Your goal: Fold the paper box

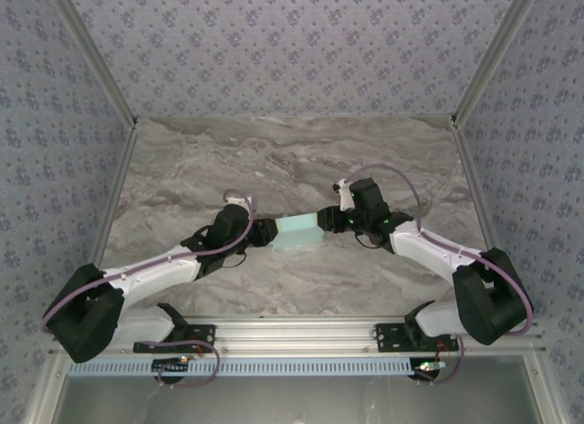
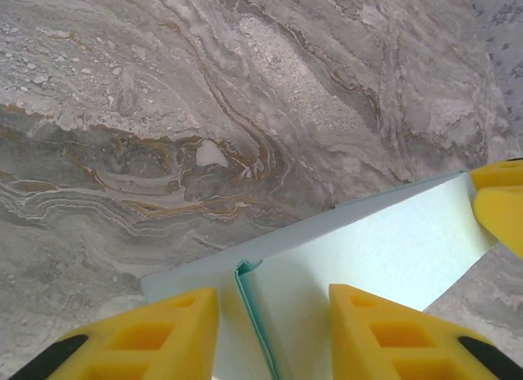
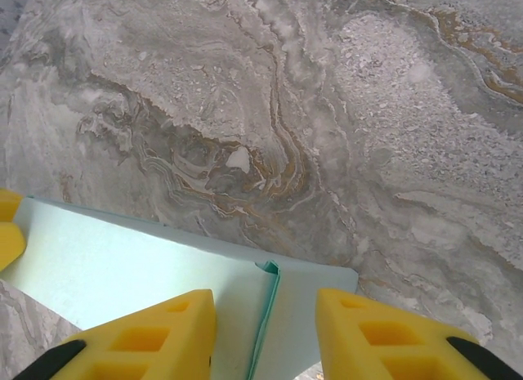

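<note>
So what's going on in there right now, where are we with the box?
Both arms are at the middle of the marble table, one at each end of the paper box. The left gripper is at its left end and the right gripper at its right end. Each has its jaws apart, straddling a raised fold edge on the card. The box lies flat as a pale blue rectangle. Whether the fingers are pressing on it cannot be told.

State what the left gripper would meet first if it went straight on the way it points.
The box: its end lies between the fingers of the left gripper, which would ride along it. Beyond sits the right gripper, though depth is unclear.
</note>
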{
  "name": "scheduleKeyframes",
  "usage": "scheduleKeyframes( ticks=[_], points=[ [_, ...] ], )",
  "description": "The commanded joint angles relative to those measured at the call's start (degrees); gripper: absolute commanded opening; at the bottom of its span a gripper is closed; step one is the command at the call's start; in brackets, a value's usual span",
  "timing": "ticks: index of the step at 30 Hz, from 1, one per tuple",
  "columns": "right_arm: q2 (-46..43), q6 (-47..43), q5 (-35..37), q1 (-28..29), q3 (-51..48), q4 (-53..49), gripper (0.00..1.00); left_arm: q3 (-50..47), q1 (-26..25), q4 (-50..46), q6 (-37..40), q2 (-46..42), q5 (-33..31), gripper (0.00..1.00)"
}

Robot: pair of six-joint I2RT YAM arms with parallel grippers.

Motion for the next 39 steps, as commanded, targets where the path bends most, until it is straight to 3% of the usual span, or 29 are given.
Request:
scheduleKeyframes(
  ticks=[1,4,11,14,19,24,31,35,39],
  points=[
    [3.7,0.0,1.6,-0.2,-4.1,-11.4,0.36,-3.0,0.4,-10.7,-0.2,1.4,-0.8,0.37],
    [2.9,0.0,1.5,-0.1,-3.1,-11.9,0.34,-0.6,0.6,-12.3,1.1,-0.5,-1.9,0.39],
    [2.1,-0.4,2.4,0.2,-2.1,-13.1,0.33,2.3,2.0,-13.9,2.4,-5.2,-2.2,0.53],
    [2.2,-0.3,2.6,0.3,-2.4,-12.9,0.33,1.6,2.3,-13.7,2.1,-6.1,-1.1,0.53],
    [2.7,-0.1,2.7,0.3,-2.6,-12.4,0.32,-0.2,2.7,-12.8,1.5,-4.1,0.3,0.43],
    [3.3,-0.1,2.6,0.3,-3.2,-12.2,0.31,-2.4,2.8,-10.6,-0.3,-2.8,1.8,0.41],
    [2.9,-0.2,2.7,0.5,-2.2,-12.6,0.3,-0.4,2.8,-13.0,2.4,-9.2,-1.5,0.49],
    [2.9,-0.2,3.0,0.5,-2.2,-12.7,0.3,-0.2,2.8,-9.5,3.1,-11.8,0.9,0.55],
    [2.9,-0.1,3.0,0.7,-2.3,-12.5,0.3,1.7,2.7,-8.2,4.0,-8.9,3.3,0.6]
  ],
)
